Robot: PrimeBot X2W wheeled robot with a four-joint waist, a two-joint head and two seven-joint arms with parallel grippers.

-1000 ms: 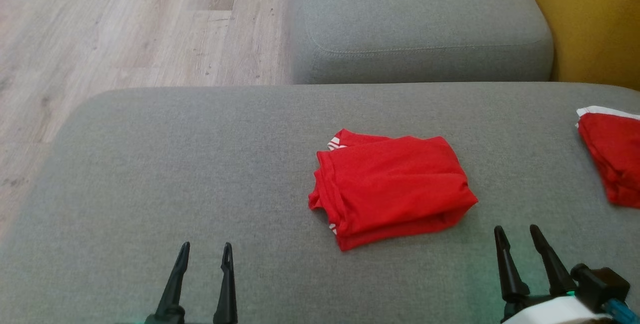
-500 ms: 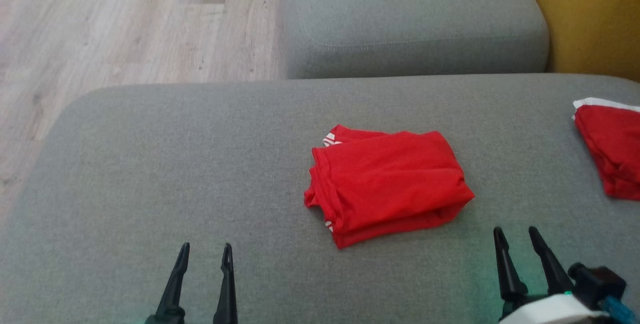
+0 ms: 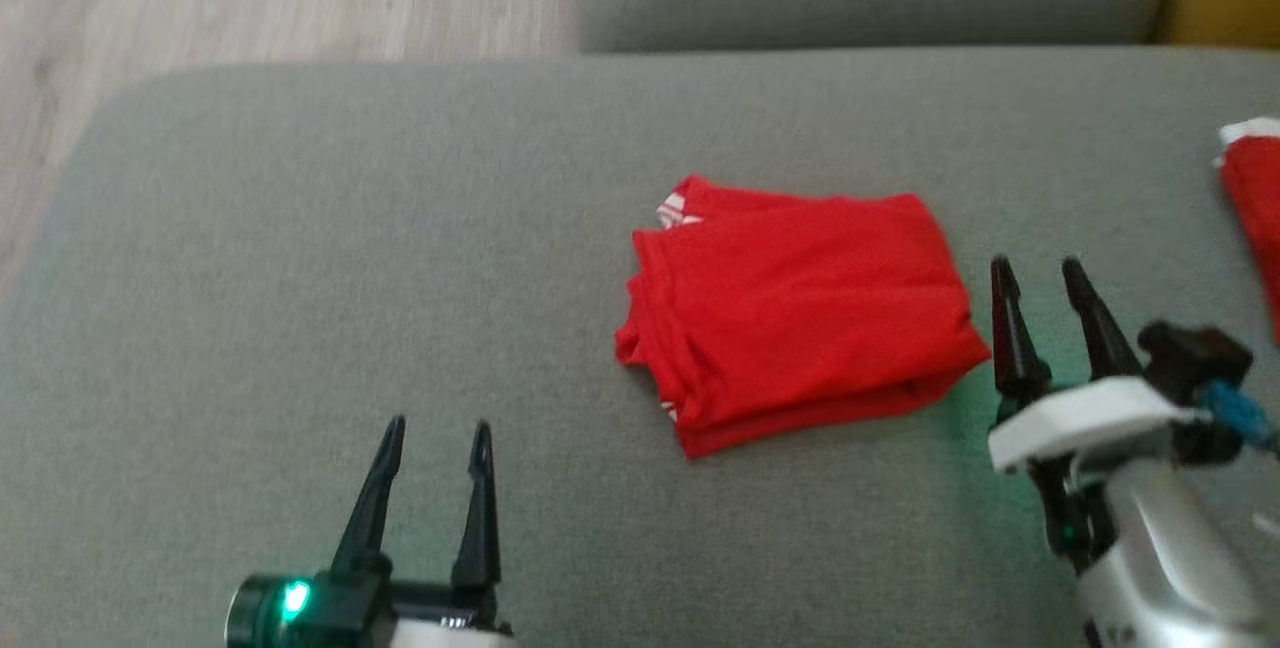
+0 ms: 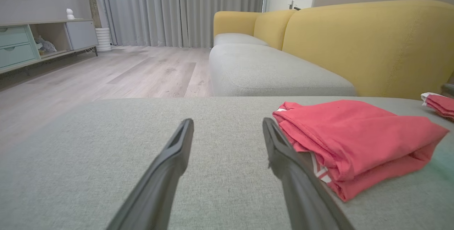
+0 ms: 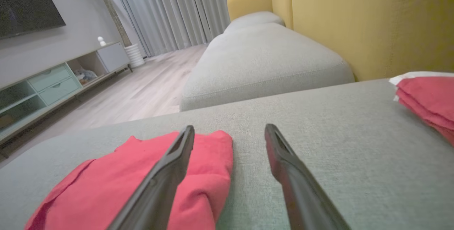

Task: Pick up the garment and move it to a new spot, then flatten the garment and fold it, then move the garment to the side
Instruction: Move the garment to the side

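I am watching the folded red garment [image 3: 800, 308] lying near the middle of the grey sofa seat [image 3: 300, 278]. My right pincer [image 3: 1036, 264] is hovering just beside its right edge, fingers spread and empty. My left pincer [image 3: 438, 423] is sitting well apart, also spread and empty. A second red garment [image 3: 1255, 198] is lying at the far right.

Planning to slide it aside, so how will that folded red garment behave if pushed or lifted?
The red garment looks thin and soft, so it would likely droop and unfold if lifted by one edge. Its layers lie loose at the left edge; a push may bunch them. The woven grey cushion probably drags on it.
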